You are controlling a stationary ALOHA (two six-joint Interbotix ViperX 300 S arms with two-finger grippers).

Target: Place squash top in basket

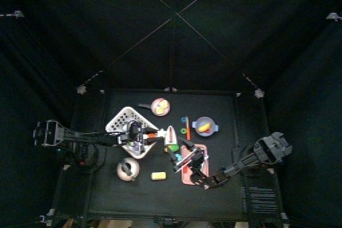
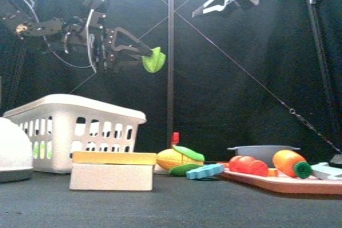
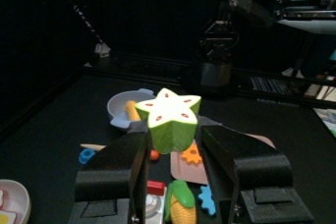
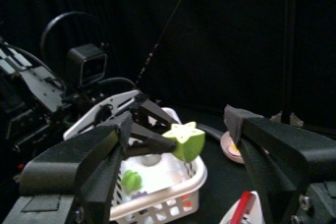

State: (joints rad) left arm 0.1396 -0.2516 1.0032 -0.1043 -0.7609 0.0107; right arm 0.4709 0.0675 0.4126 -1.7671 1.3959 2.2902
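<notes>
Clamped between the left tool's [image 3: 171,159] jaws, the squash top [image 3: 172,120] shows its pale star-shaped cut face only in the wrist views. From the front it hangs high, with the white basket [image 2: 80,127] on the surface below it. Right tool [image 4: 178,174] gapes wide, holding nothing.

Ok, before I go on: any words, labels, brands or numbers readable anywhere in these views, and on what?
None: no readable text in any view.
Squash top, held in the left hand: plain, no marking.
Basket: plain white lattice, no label.
Yellow and white blocks at the front: no print visible.
Toy food on the tray: no markings to be seen.
</notes>
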